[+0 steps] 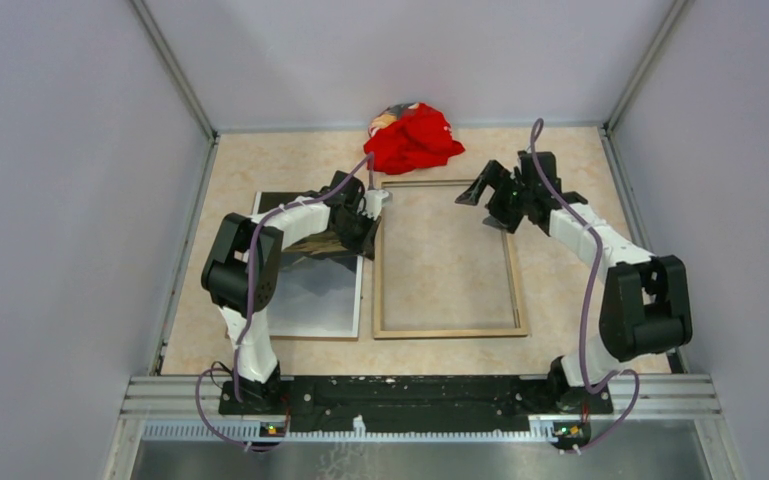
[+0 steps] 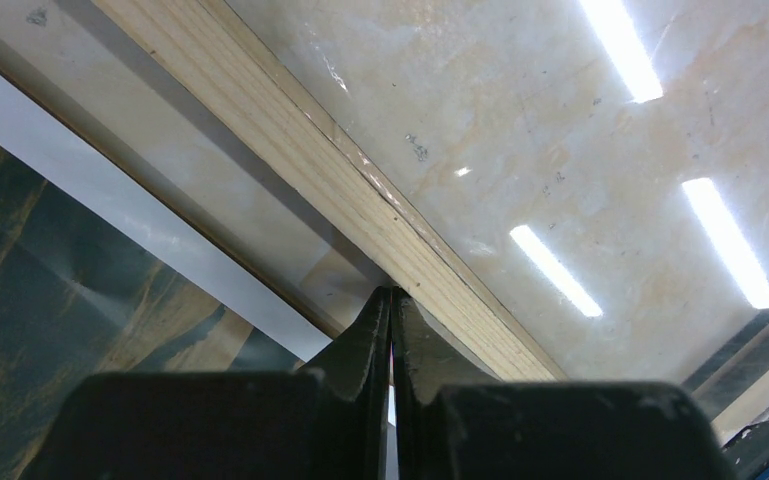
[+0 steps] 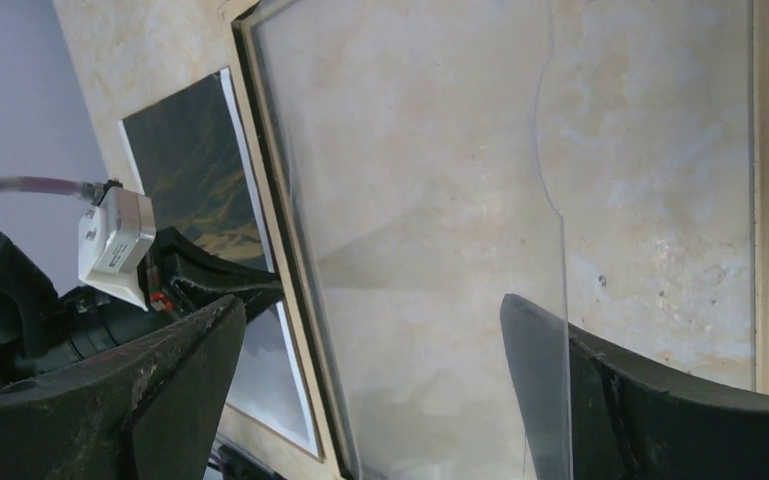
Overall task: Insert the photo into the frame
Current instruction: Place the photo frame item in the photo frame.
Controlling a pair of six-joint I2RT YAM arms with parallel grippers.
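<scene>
Editor: Marbled beige table, grey walls on three sides. What fills the centre?

Stringer: The frame, the biggest item, lies flat mid-table, pale wood side up, with the tabletop showing through its opening. The right wrist view catches the edge of a clear pane over that opening; how it sits cannot be told.

Editor: And the photo?

Stringer: The photo lies flat, picture up, just left of the frame and outside it. Its long edge runs along the frame's left rail. The left arm crosses its far half.

Editor: Anything else on the table?

Stringer: A crumpled red cloth sits at the far edge, just beyond the frame's top rail.

Editor: The grippers?

Stringer: The left gripper is low near the middle of the frame's left rail. From the wrist, its fingers are pressed together with nothing seen between them, tips at the seam between rail and photo margin. The right gripper hangs above the frame's far right corner, fingers spread wide and holding nothing. From its own camera, the frame's opening shows between them.
</scene>
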